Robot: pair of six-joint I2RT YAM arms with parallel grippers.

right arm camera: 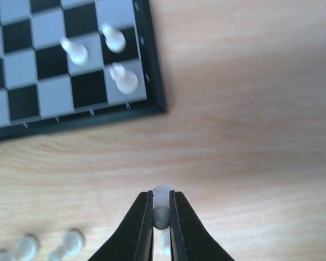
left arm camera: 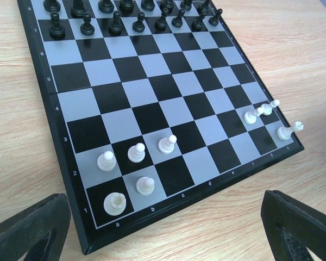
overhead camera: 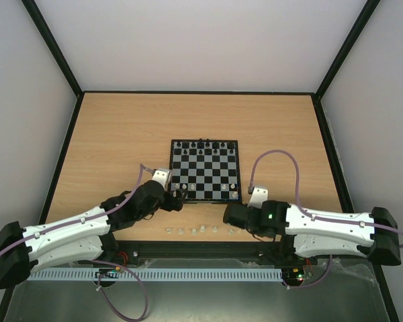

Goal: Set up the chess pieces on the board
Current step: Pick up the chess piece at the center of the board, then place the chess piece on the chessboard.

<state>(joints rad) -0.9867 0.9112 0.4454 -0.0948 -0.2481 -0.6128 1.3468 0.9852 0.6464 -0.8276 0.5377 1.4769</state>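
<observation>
Your right end effector (right arm camera: 161, 194) pinches a chess piece (right arm camera: 161, 213) by the surface's (right arm camera: 250, 136) near edge, loose pieces (right arm camera: 70, 242) alongside; your left end effector (left arm camera: 163, 220) gapes wide at the board's (left arm camera: 152, 117) corner.

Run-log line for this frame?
left hand: open, near-left corner of black-and-white chequered chessboard | right hand: shut on small whitish chess piece, off board | loose whitish pieces: on wooden table
</observation>
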